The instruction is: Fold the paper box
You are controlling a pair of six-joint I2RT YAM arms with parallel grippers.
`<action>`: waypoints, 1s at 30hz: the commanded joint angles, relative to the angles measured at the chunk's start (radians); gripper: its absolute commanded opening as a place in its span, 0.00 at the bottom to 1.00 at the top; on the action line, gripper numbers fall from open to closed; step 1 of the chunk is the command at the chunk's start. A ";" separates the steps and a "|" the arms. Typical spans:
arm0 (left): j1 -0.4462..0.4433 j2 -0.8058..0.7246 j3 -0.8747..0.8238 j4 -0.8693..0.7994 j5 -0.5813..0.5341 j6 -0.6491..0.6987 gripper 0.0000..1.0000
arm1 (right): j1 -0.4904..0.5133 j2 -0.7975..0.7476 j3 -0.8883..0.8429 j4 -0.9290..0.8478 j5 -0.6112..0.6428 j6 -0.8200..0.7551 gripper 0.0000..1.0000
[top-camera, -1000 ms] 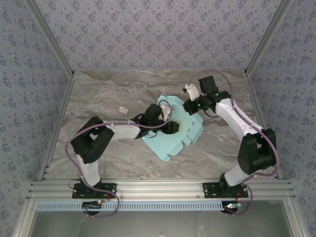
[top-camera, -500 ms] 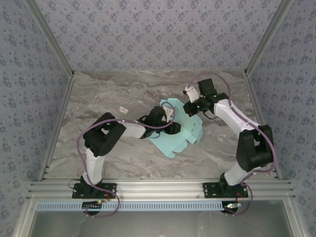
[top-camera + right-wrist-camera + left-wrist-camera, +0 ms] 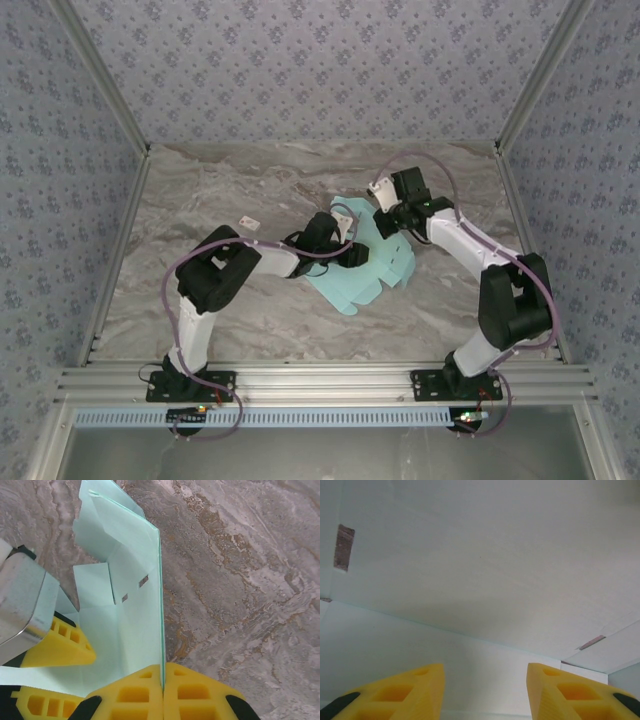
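The paper box (image 3: 372,280) could be ripping or sliding if the arms are pulling apart too hard.
Light blue, it is lying mostly flat mid-table (image 3: 230,310), slightly right of centre; the left gripper (image 3: 485,680) is resting on it, fingers half apart, holding nothing; farther back, the right gripper (image 3: 162,680) is pinching one raised flap (image 3: 135,550) tight.

The right gripper (image 3: 383,222) has turned a little, tipping the paper box (image 3: 368,277) edge it pinches more upright.
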 commanded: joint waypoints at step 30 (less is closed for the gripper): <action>0.124 -0.172 -0.267 0.160 0.050 -0.083 0.54 | 0.305 -0.131 -0.289 0.369 0.547 -0.294 0.00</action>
